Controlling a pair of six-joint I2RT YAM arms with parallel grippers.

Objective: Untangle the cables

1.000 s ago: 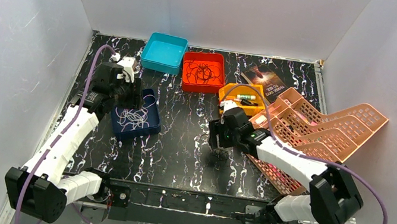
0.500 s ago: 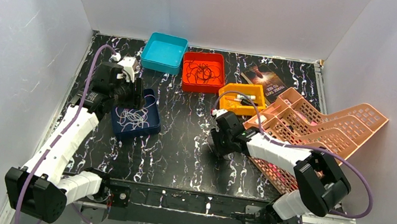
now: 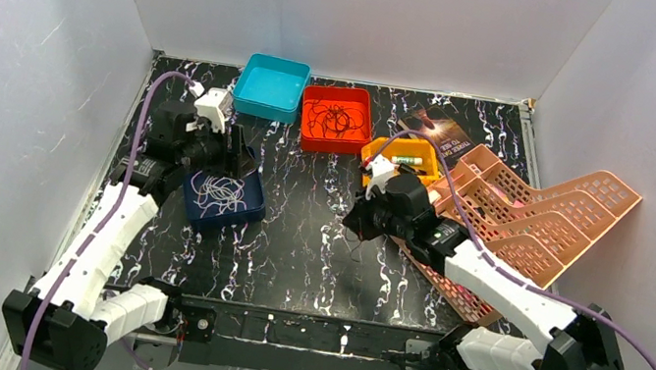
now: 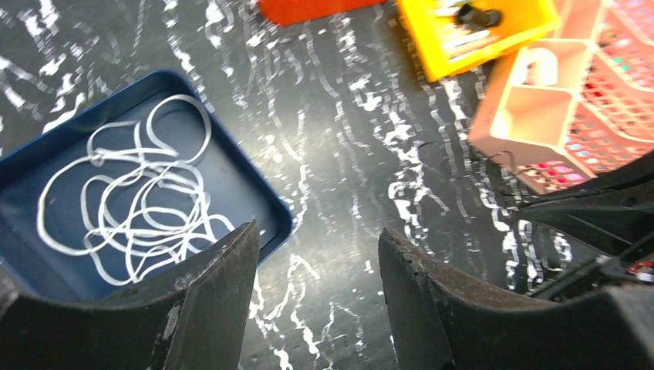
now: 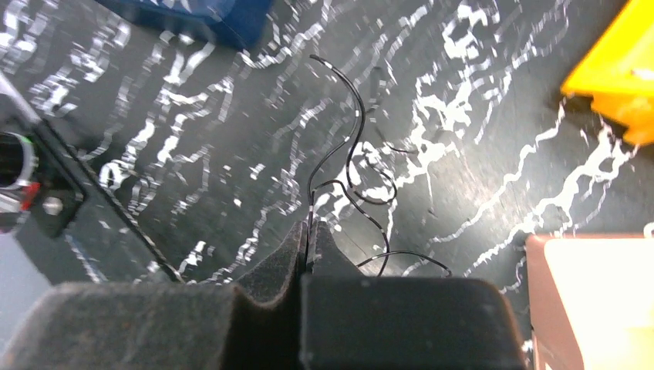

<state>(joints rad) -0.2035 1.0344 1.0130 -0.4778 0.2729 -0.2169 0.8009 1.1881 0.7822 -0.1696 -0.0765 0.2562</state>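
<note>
A thin black cable [image 5: 356, 116] curls in loops over the dark marbled table. My right gripper [image 5: 310, 231] is shut on one strand of it, pinched between the fingertips well above the table. In the top view the right gripper [image 3: 356, 219] sits mid-table. White cables [image 4: 139, 200] lie tangled in a dark blue tray [image 4: 266, 193]. My left gripper [image 4: 316, 247] hangs open beside that tray's right corner with nothing between its fingers. Several black cables [image 3: 334, 119] lie in a red tray [image 3: 305, 132] at the back.
A teal tray [image 3: 272, 87] stands at the back left. A yellow bin [image 3: 404, 160] holding small items sits right of the red tray. Pink lattice baskets [image 3: 537, 218] are stacked on the right, with a book [image 3: 440, 128] behind them. White walls enclose the table.
My right gripper has closed on the black cable and its arm has shifted and stretched out. The left gripper moved slightly toward the back and opened a little.
</note>
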